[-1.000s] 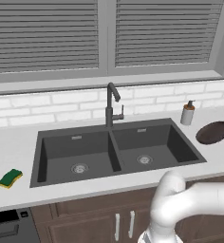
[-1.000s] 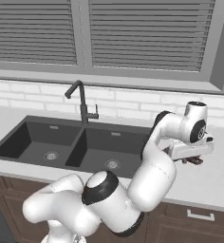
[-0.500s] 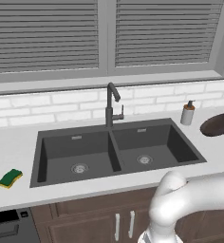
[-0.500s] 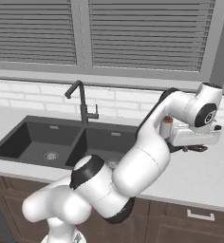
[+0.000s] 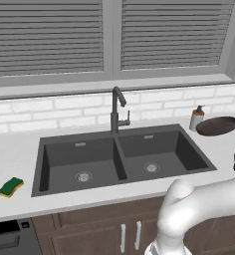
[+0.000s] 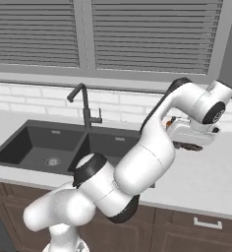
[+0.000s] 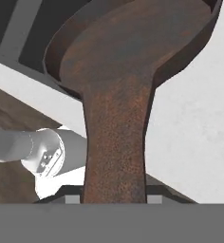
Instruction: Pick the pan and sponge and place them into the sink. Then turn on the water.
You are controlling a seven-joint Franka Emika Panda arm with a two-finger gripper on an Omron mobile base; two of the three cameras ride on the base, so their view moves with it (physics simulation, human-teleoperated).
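Observation:
The pan [image 7: 133, 42] is dark brown and round. Its handle runs down between the fingertips of my gripper [image 7: 114, 199], which is shut on it. In the left base view the pan [image 5: 218, 125] hangs just above the counter at the far right, beside the soap bottle. In the right base view my gripper [image 6: 187, 142] holds it to the right of the sink [image 6: 34, 142]. The green and yellow sponge [image 5: 10, 187] lies on the counter left of the sink [image 5: 59, 159]. No water runs from the faucet [image 5: 117, 107].
A small soap dispenser [image 5: 196, 118] stands behind the sink's right corner, close to the pan. A window sill and white brick wall run behind the faucet [image 6: 83, 106]. Brown cabinets sit under the counter.
The pan has risen off the counter and moved a little left toward the sink, held by my gripper. The sponge has not moved.

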